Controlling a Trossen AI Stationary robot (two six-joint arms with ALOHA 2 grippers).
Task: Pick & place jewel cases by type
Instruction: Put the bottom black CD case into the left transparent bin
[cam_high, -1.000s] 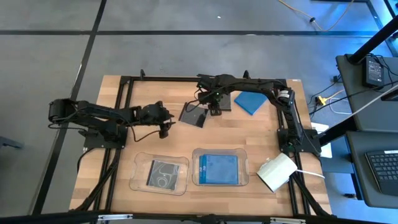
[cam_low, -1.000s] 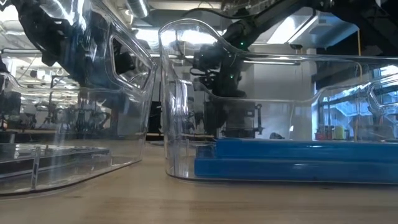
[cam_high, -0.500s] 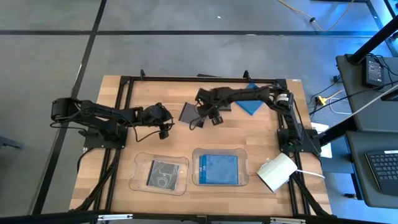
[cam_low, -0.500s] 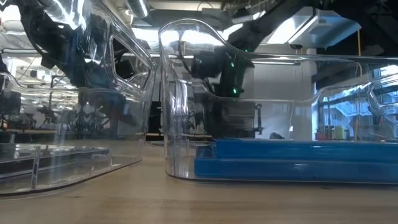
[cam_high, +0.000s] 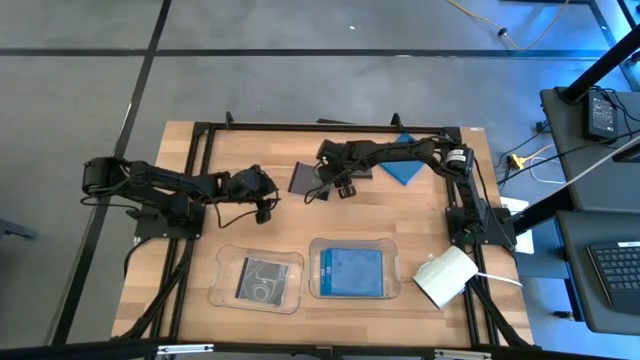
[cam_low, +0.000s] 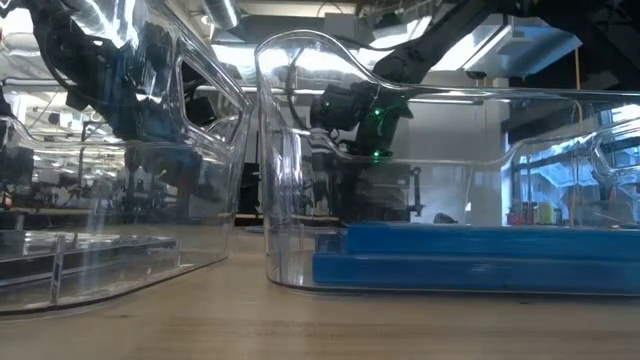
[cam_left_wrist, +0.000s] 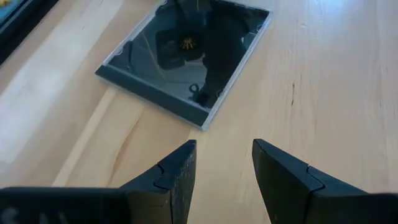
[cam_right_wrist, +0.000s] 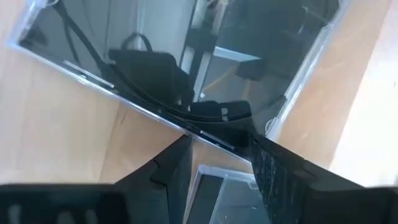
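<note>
From above, at 6 o'clock on the desk (cam_high: 150, 250), two clear trays: the left tray (cam_high: 222, 290) holds one black case (cam_high: 262, 278), the right tray (cam_high: 318, 285) blue cases (cam_high: 352, 270). Another blue case (cam_high: 405, 168) lies at 1 o'clock.

Left wrist view: the left gripper (cam_left_wrist: 222, 168), jaws parted and empty, faces a dark case (cam_left_wrist: 186, 59).

Right wrist view: the right gripper (cam_right_wrist: 217, 168) holds its jaws parted at a dark case's (cam_right_wrist: 186, 56) edge.

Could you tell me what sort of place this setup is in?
Probably a robotics lab or workshop: a wooden table with a black frame stands on grey floor, a desk with a keyboard sits beside it, and the low view shows an open room with ceiling lights behind the clear trays.
</note>
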